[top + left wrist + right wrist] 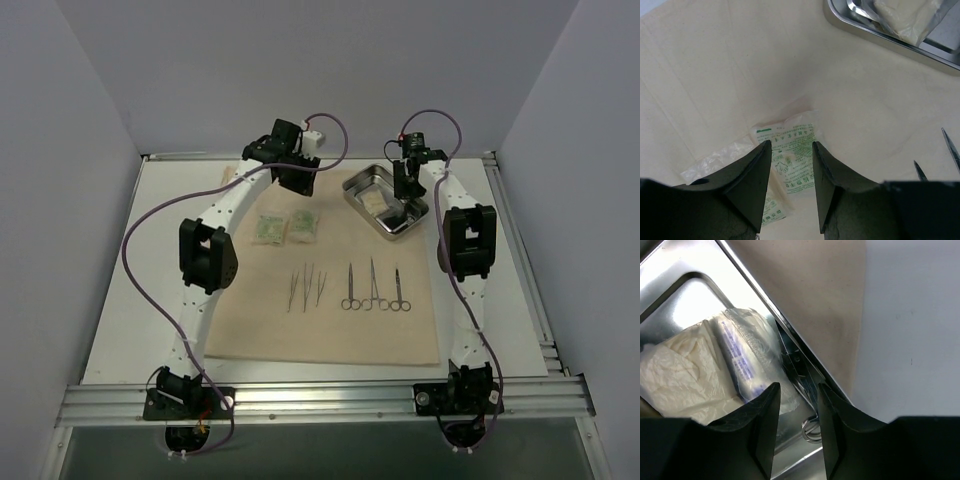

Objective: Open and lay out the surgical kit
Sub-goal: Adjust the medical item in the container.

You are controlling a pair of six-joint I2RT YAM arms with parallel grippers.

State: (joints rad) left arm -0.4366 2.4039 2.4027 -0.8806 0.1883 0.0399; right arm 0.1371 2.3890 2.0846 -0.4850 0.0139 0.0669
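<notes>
Matte beige cloth wrap lies mid-frame; left gripper gapes over crinkly green-printed packet, right gripper gapes over shiny rectangular steel tray.

Open cloth wrap nearside, tweezers and forceps mid-cloth, packets beyond, steel tray far right

— What's laid out on the cloth?
— Two green packets side by side. Nearer the arms lie thin tweezers, and to their right three scissor-handled forceps in a row.
— And the tray?
— At the cloth's far right corner, with something pale inside. The right hand hangs over it.
</notes>
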